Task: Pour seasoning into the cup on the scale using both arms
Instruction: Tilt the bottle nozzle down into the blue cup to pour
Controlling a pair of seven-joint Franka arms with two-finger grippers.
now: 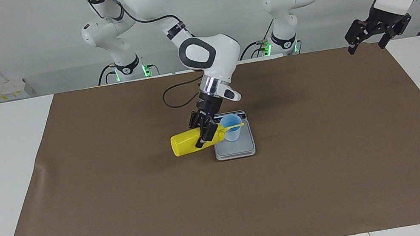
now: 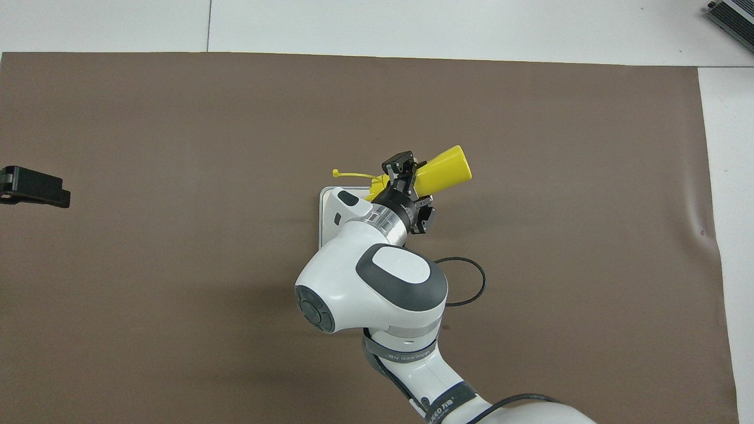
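The right gripper [image 1: 205,132] hung low over the brown mat [image 1: 124,219], clamped across the yellow seasoning bottle [image 1: 186,143] close to its nozzle end, one finger on each side of the bottle's body. The bottle was off the table and lay almost level in that grip. Its flat base pointed away from the fingers toward the right arm's end of the table. Its nozzle end pointed the other way, over the scale. In the overhead view the same gripper [image 2: 406,176] showed astride the seasoning bottle [image 2: 445,168], and the right arm's white wrist hid most of what lay beneath it.

Just past the fingertips, on the nozzle side, stood the light-blue cup [image 1: 231,128]. It sat upright on the grey plate of the scale [image 1: 235,148], near the middle of the plate. The bottle's thin yellow cap strap [image 1: 237,125] stretched past the cup, on the side away from the robots. The nozzle tip itself could not be made out against the cup. In the overhead view the strap [image 2: 353,174] stuck out sideways from the fingers, and only a corner of the scale [image 2: 326,197] showed beside the wrist.

Well away from all this, the left gripper [image 1: 377,31] waited in the air over the edge of the mat at the left arm's end of the table, about midway along it. Its fingers were spread wide and held nothing. In the overhead view only the left gripper's black tip [image 2: 32,187] entered at the picture's edge.
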